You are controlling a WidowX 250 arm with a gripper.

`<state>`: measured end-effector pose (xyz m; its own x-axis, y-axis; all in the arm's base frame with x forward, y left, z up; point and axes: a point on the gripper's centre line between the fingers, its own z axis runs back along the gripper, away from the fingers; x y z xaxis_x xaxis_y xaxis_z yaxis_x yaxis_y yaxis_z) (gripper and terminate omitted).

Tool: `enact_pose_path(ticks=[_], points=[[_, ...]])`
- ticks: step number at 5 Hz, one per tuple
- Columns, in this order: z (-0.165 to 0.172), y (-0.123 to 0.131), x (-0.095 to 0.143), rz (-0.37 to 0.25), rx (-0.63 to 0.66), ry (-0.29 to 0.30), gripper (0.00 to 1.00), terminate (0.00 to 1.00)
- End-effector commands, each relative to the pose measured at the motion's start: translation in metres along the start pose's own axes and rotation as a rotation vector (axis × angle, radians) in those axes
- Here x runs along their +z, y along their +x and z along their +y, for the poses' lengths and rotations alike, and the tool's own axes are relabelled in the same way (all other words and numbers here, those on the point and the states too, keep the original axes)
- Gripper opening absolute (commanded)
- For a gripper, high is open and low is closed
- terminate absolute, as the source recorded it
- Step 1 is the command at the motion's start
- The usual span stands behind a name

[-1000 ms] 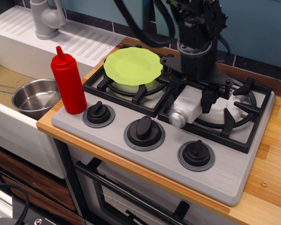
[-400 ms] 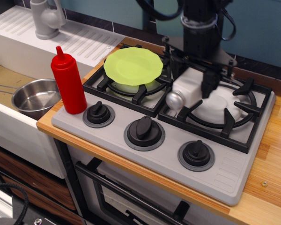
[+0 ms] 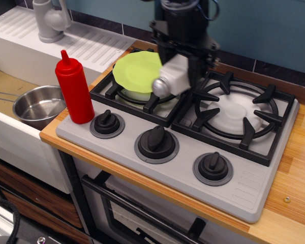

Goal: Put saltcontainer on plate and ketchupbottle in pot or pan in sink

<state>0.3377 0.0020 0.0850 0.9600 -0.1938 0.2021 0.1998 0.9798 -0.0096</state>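
My gripper (image 3: 179,62) is shut on the saltcontainer (image 3: 169,79), a white boxy shaker with a silver cap pointing to the front left. It holds it in the air over the right edge of the lime-green plate (image 3: 137,71), which lies on the left burner. The red ketchupbottle (image 3: 73,89) stands upright on the stove's front left corner. The steel pot (image 3: 38,105) sits in the sink (image 3: 5,132) to the bottle's left.
The stove (image 3: 183,147) has black grates (image 3: 234,114) and three knobs (image 3: 156,140) along the front. A grey tap (image 3: 51,20) stands on the ribbed drainboard (image 3: 86,46) at the back left. Wooden counter (image 3: 295,178) runs on the right.
My gripper lifted the saltcontainer off the right burner and carried it left, to above the plate's right edge. The bottle, pot and plate stayed put.
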Motion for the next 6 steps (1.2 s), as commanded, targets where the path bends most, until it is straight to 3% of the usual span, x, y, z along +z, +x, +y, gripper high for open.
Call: enact_pose_path(ticks=[1,5,6], points=[[0.041,0.012,0.011,-0.103,-0.080,0.020,0.00,0.00],[0.078,0.018,0.010,-0.173,-0.175,0.046,0.00,0.00],[0.074,0.018,0.011,-0.169,-0.178,0.054,1.00,0.00]])
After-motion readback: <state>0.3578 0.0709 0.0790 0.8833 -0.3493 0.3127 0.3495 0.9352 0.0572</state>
